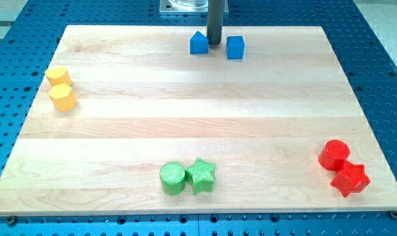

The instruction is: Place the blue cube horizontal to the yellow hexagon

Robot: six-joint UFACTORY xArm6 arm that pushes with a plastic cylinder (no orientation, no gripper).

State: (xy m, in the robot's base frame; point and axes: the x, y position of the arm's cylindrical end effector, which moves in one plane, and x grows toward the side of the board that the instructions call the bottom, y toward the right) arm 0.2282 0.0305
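The blue cube (235, 47) sits near the view's top edge of the wooden board, right of centre. A second blue block (198, 42) with a peaked top stands just to its left. My tip (214, 43) is between these two blue blocks, close to the peaked one. The yellow hexagon (63, 97) lies at the view's left edge of the board, with a yellow cylinder (57, 77) touching it just above. The blue cube is far to the right of the hexagon and higher in the view.
A green cylinder (173, 178) and a green star (201, 174) sit side by side near the view's bottom centre. A red cylinder (333, 155) and a red star (350, 179) sit at the bottom right. The wooden board (198, 124) lies on a blue perforated table.
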